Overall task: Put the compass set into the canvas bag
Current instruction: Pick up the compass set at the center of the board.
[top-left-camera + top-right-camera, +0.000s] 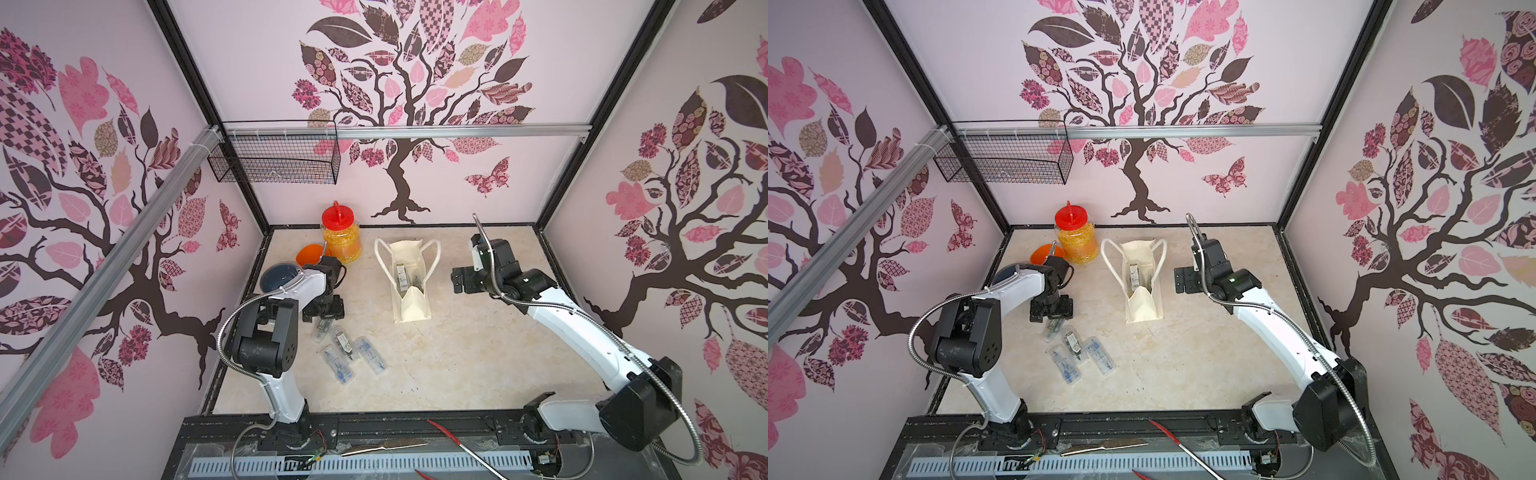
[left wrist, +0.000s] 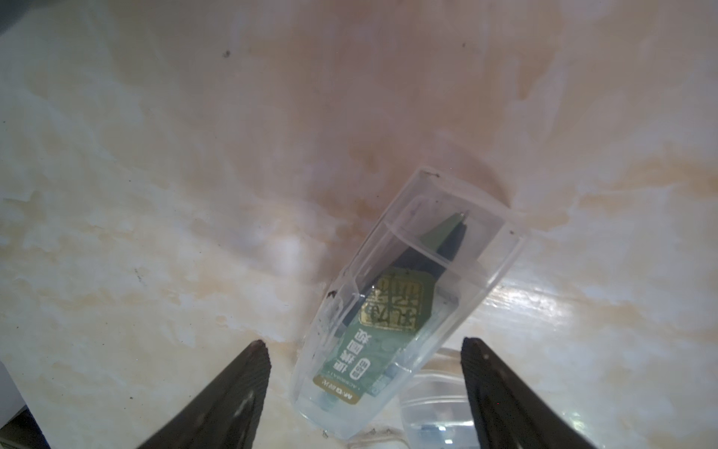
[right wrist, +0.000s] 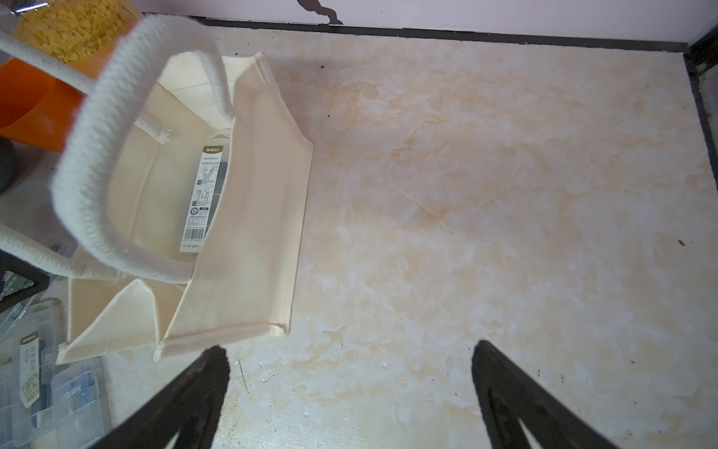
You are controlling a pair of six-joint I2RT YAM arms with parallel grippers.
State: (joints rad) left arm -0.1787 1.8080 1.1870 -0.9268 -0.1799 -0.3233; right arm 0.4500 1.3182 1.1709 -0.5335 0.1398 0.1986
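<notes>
Fig.: L gripper [image 2: 365,341], jaws apart, straddles w/o touching a compass set [image 2: 404,295] in a clear rigid plastic case, flat on the glossy marbled table [image 2: 155,194]. R gripper [image 3: 349,346], jaws wide apart, is beside the upright cream canvas bag [image 3: 252,194], which has ribbed woven handles.

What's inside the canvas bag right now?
Two clear compass set cases show inside the canvas bag, one with a white barcode label and another with dark contents beside it. The bag's own cloth covers its floor and part of the second case, so not everything in there can be fully seen.
</notes>
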